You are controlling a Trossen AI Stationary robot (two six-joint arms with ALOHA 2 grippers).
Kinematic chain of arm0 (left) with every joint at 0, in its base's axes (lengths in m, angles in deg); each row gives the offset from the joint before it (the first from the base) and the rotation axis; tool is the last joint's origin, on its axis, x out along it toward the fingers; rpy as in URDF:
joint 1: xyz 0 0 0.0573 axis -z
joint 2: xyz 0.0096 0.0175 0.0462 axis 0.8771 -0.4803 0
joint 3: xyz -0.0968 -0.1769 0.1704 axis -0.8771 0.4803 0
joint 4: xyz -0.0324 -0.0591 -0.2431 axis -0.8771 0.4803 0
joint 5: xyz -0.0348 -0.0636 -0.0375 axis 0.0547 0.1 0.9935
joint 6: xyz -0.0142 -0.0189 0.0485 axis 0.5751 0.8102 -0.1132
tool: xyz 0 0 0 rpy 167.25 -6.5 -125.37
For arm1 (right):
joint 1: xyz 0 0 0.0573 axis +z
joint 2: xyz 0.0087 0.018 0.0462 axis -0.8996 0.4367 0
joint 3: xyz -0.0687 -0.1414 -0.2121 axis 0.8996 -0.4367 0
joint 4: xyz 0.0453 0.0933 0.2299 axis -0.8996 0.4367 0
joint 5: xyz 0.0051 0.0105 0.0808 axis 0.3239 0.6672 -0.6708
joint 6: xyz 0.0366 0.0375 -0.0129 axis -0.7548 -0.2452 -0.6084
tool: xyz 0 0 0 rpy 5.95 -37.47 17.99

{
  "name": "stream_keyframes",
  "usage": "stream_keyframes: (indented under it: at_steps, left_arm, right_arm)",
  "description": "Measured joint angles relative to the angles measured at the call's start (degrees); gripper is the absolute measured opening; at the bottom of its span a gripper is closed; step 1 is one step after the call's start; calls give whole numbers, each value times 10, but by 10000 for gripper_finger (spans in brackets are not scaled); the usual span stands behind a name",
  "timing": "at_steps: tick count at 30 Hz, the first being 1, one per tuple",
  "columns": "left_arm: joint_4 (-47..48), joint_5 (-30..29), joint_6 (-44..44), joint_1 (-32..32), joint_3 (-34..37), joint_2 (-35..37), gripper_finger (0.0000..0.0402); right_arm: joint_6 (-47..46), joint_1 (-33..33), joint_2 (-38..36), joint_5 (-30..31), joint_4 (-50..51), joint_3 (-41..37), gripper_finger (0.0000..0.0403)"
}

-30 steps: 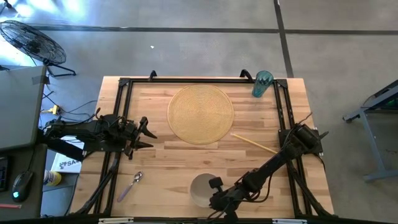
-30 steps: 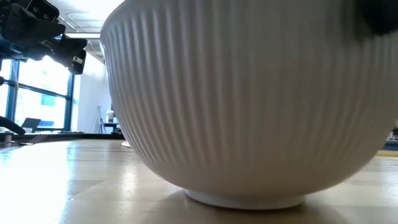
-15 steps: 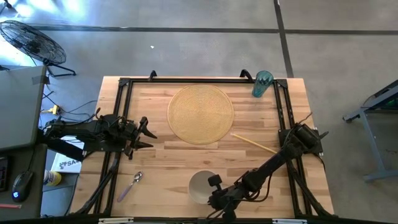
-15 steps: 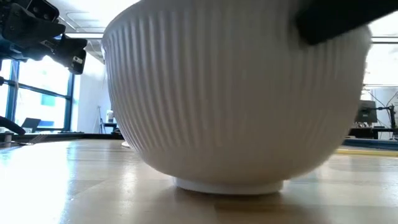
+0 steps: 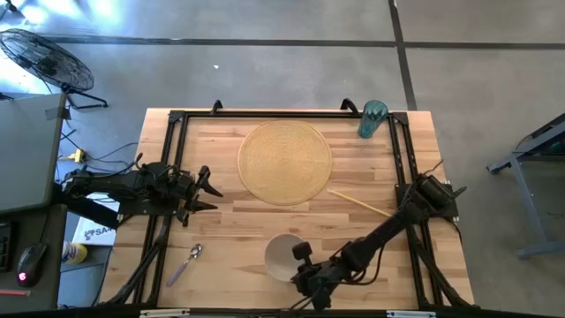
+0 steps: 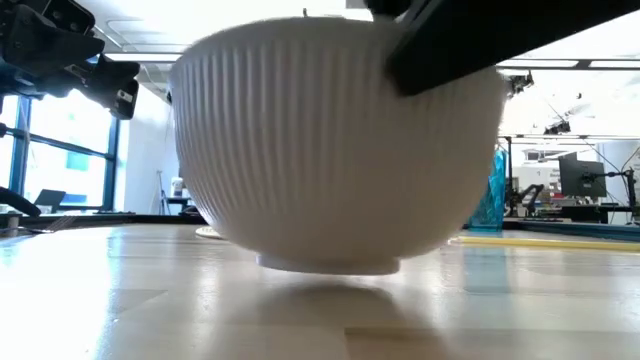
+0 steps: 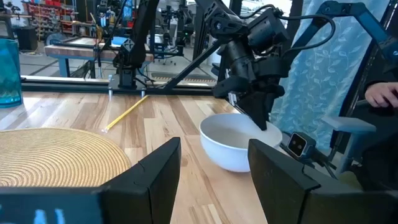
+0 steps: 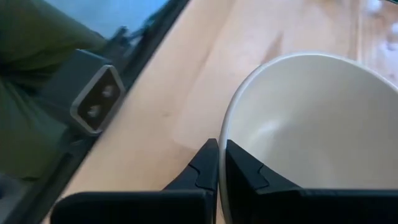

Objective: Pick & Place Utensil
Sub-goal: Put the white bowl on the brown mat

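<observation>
Right now my right pincer (image 8: 217,163) is pressed together on the rim of the bowl (image 5: 281,256), one finger inside the wall and one outside, near the front edge of the worktop (image 5: 265,221). In the low view the bowl looks lifted a little off the wood, hanging from that single thin pinch, so my first worry is slip: a smooth rim held at one spot could rotate or drop if I swing too fast. A drop this close to the front edge could send it off the worktop. Further out, the spoon (image 5: 185,263) lies flat on the wood to the bowl's left, well apart from it and untouched, and a chopstick (image 5: 360,205) lies to the right of the mat (image 5: 284,162); carrying the bowl low might knock either one. My left pincer (image 5: 203,189) hovers partly open at the worktop's left side, holding nothing. If both arms head for the spoon together, I judge they could cross paths.
</observation>
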State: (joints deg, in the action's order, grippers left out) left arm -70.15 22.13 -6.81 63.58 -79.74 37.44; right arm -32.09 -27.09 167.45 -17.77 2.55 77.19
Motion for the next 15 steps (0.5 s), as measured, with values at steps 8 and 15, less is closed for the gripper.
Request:
stream_keyframes:
  at_steps: [8,15]
  left_arm:
    - [0,0,0,0,0,0,186]
    - [0,-3,0,0,0,0,186]
  right_arm:
    - [44,-47,-31,13,20,0,6]
    - [46,-137,-59,15,46,0,6]
